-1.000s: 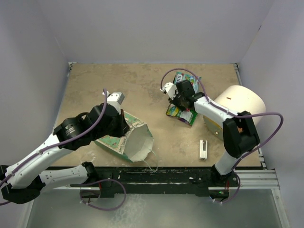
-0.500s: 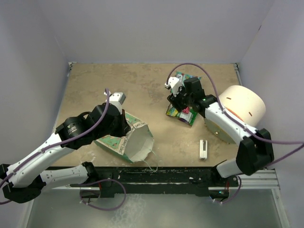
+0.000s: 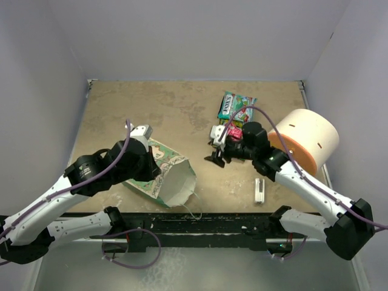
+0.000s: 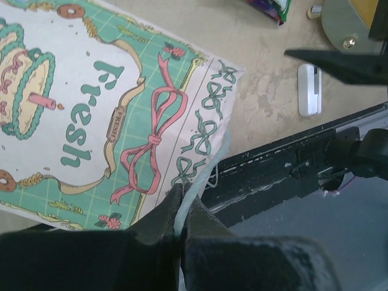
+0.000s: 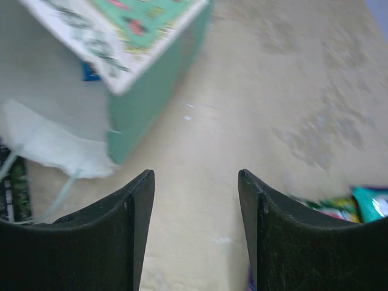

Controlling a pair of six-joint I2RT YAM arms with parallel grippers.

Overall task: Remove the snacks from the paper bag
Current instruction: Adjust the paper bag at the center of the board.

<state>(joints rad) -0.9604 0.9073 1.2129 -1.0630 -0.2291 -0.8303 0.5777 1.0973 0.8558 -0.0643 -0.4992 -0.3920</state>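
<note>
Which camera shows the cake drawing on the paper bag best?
The left wrist camera: the paper bag fills it, with the cake, the word Fresh and a pink bow clear. The top camera shows the bag small, mouth open. The right wrist camera shows only a blurry corner.

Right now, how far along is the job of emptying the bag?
Done: a few snacks lie on the table, away from the bag. In hand: the left end effector pinches the bag's handle; the right end effector is open and empty, facing the bag's mouth. Left: a blue thing shows inside the bag, perhaps one more snack to pick.
</note>
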